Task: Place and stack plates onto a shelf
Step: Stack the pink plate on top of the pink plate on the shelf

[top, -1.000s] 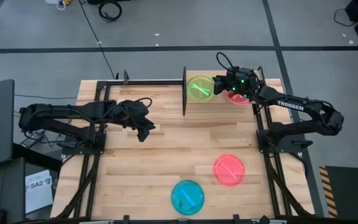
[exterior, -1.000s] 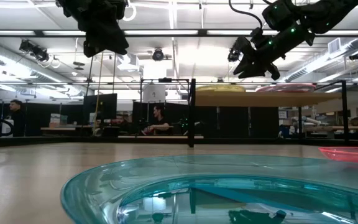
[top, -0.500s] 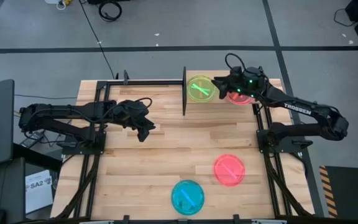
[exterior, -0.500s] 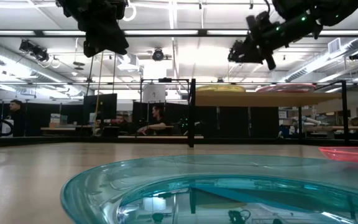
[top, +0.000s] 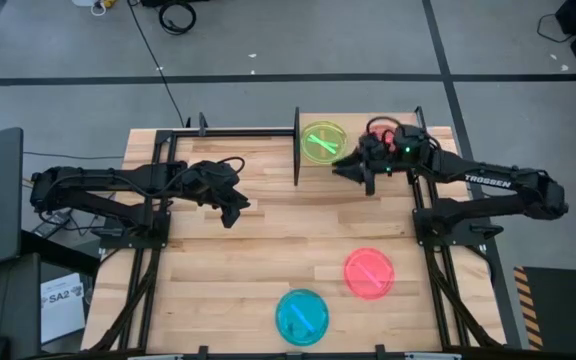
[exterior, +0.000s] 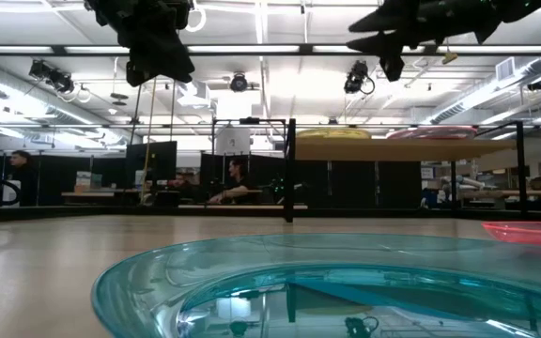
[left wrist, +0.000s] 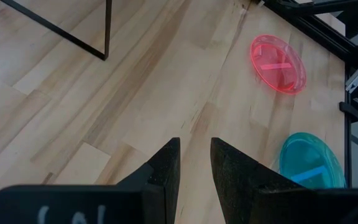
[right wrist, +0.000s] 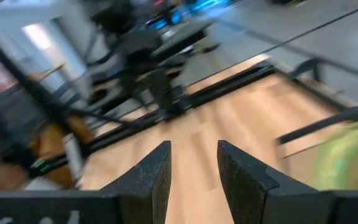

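The shelf (exterior: 383, 148) stands at the table's far edge, and its black end frame (top: 297, 148) shows from above. A green plate (top: 323, 141) lies flat on it. A pink plate (exterior: 430, 132) lies beside the green one, mostly hidden under my right arm in the high view. A second pink plate (top: 369, 273) and a teal plate (top: 301, 316) lie flat on the tabletop near its near edge. My right gripper (top: 340, 166) is open, holds nothing, and hangs just near-side of the green plate. My left gripper (top: 234, 211) is open and hangs over the table's left middle.
The right arm's base stand (top: 448, 215) rises at the table's right side. Bare wood (top: 298, 230) lies between the two grippers. People sit at desks in the room beyond the table (exterior: 238, 183).
My right gripper has drawn back from the pink plate on the shelf, moving up and toward the table's near edge, past the green plate. It has tipped from slanting down to nearly level. Both shelf plates have stayed in place.
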